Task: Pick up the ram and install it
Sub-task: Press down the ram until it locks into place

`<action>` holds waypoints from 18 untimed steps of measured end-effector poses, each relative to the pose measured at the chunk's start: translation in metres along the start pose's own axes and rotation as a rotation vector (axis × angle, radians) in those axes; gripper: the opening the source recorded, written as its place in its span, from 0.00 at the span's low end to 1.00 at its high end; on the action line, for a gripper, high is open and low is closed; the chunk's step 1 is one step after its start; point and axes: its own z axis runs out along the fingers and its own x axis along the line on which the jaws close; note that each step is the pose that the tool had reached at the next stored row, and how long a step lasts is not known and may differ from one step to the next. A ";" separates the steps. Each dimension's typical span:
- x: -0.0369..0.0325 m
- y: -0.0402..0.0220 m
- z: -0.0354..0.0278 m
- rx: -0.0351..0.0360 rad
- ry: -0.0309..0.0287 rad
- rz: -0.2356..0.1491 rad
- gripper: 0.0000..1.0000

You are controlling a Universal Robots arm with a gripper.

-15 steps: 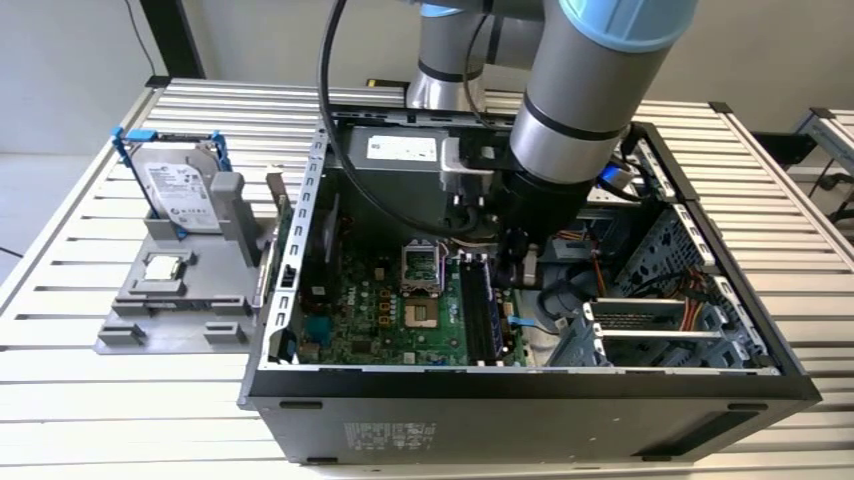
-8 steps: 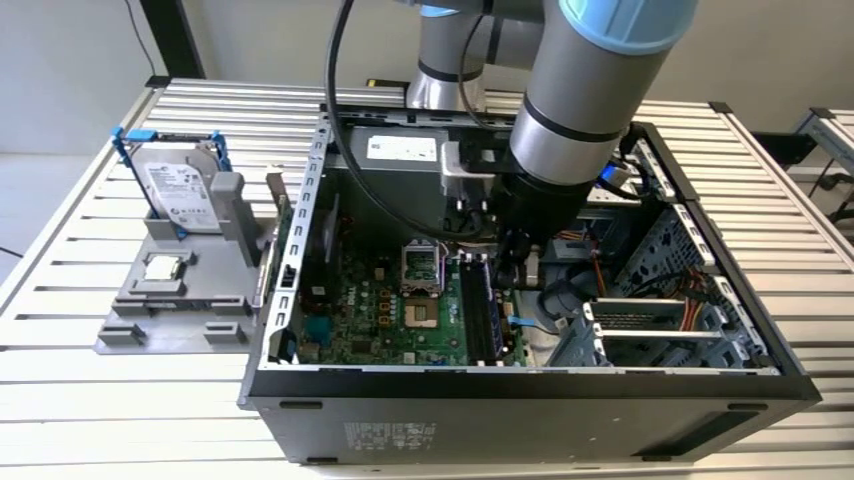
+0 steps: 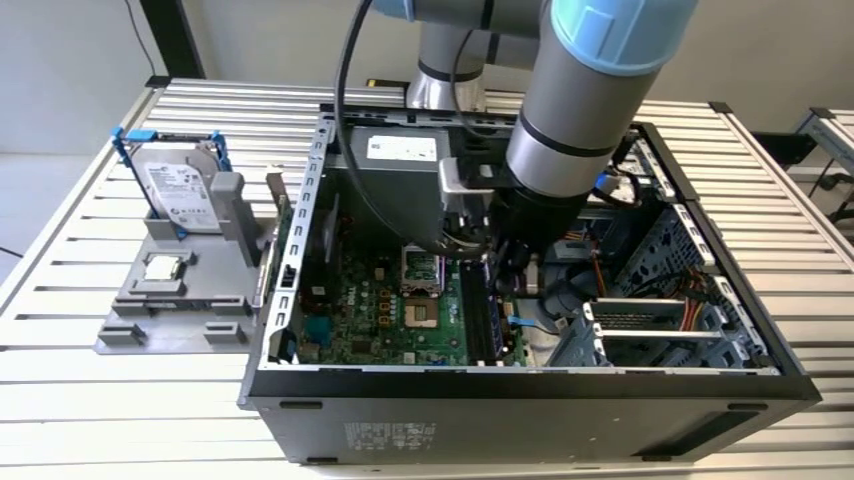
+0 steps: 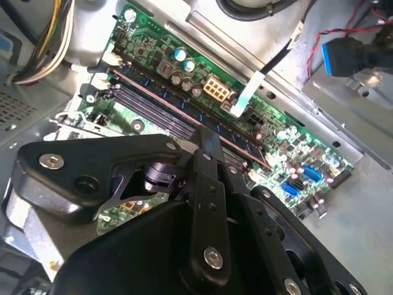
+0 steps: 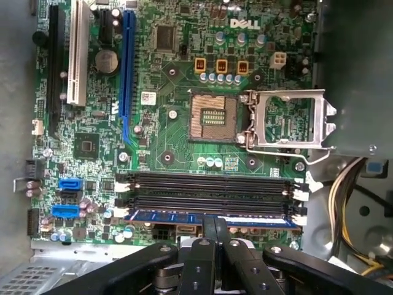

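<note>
The ram lies along the memory slot farthest from the processor socket. The gripper pinches its middle from above, likely to seat it evenly

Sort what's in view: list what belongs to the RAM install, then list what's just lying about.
Belongs to the job:
- ram, standing in the memory slot nearest the gripper
- gripper, right at the ram
- memory slots

Just lying about:
- hard drive in its blue bracket, outside the case
- processor chip on the grey stand
- open CPU socket
</note>
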 end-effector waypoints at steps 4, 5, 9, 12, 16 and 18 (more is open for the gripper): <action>0.0014 -0.0009 0.0074 -0.0002 0.0000 0.000 0.00; 0.0023 -0.0014 0.0090 -0.0003 0.0002 0.000 0.00; 0.0066 -0.0030 0.0162 -0.0021 -0.0001 0.000 0.00; 0.0070 -0.0036 0.0210 -0.0027 0.0012 0.000 0.00; 0.0064 -0.0038 0.0186 -0.0016 -0.0018 0.000 0.00; 0.0064 -0.0034 0.0089 -0.0020 -0.0003 0.000 0.00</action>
